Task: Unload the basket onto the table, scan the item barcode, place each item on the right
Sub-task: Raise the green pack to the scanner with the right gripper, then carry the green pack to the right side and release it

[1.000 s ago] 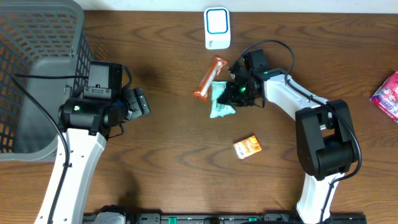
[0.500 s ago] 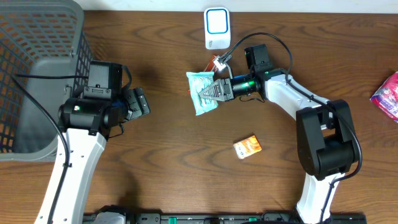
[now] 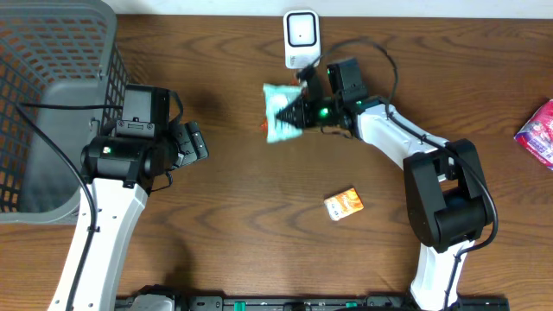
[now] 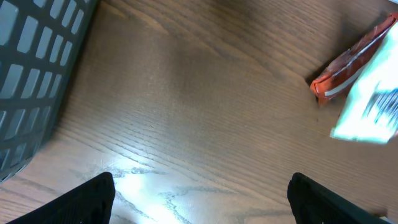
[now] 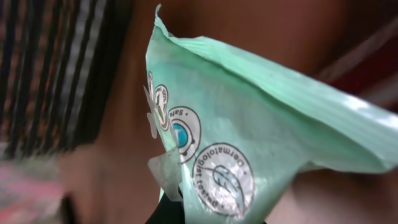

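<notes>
Centrally, the right gripper [image 3: 300, 111] is clamped on one mint-green packet [image 3: 280, 112], its dark fingers [image 5: 169, 213] pinching the lower edge of the wrapper in the right wrist view. The packet is a thin, crinkled, glossy film pouch, held off the table [image 3: 233, 225] just below and left of the single white scanner [image 3: 301, 39]. It appears blurred from overhead. Three round printed seals show on its face. The largest carries a leaf emblem and lettering that begins "Dermatologi", a smaller one with a blue centre reads "Safe", and the third is too small to read. One orange-red wrapper [image 4: 347, 60] lies on the wood partly under the packet, with both its ends visible from overhead. One small orange box [image 3: 344, 204] rests nearer the front edge, well apart from both. One pink packet [image 3: 539, 131] sits at the far right edge. The left gripper [image 3: 197, 142] hovers with jaws spread wide and holding nothing, beside the one grey mesh basket [image 3: 52, 86]. Two arms are present in total.
</notes>
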### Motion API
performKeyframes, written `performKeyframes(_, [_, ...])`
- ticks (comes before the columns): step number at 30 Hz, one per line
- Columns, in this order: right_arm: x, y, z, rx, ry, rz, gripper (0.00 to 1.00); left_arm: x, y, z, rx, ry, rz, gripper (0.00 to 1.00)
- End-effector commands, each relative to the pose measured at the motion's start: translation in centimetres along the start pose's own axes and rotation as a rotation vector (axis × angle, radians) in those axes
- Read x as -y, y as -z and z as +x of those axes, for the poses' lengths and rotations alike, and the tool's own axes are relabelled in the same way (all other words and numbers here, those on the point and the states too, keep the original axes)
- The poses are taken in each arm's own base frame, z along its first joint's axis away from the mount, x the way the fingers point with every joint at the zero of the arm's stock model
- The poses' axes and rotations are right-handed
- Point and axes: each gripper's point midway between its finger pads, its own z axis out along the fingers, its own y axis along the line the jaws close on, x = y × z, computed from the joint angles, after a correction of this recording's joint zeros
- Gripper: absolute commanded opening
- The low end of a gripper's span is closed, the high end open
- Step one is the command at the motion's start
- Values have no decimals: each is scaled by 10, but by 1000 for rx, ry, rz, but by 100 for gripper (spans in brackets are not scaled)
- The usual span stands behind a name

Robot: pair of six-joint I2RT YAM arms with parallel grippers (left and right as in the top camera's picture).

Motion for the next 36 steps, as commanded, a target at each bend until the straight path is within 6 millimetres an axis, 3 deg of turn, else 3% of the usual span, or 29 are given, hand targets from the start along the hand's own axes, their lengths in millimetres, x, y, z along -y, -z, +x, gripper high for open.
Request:
performKeyframes(1, [10, 12, -64, 225, -46, 141, 1, -4, 0, -1, 7, 6, -13, 89])
performKeyframes(5, [22, 34, -114, 486, -136, 234, 4, -4, 0, -1, 7, 6, -13, 89])
performKeyframes(8, [30, 52, -139, 658, -241, 274, 7, -4, 0, -1, 7, 6, -13, 89])
performKeyframes(13, [16, 65, -173, 835, -253, 178, 4, -4, 0, -1, 7, 6, -13, 89])
performKeyframes(17, [22, 60, -190, 861, -270, 184, 5, -4, 0, -1, 7, 6, -13, 89])
performKeyframes(22, [28, 37, -212, 842, -295, 151, 5, -4, 0, -1, 7, 6, -13, 89])
performKeyframes(27, [45, 25, -222, 802, -328, 196, 4, -4, 0, -1, 7, 6, -13, 89])
performKeyframes(33, [57, 37, -227, 777, -335, 174, 1, -4, 0, -1, 7, 6, -13, 88])
performKeyframes(36, [74, 55, -228, 749, -335, 162, 1, -4, 0, -1, 7, 6, -13, 89])
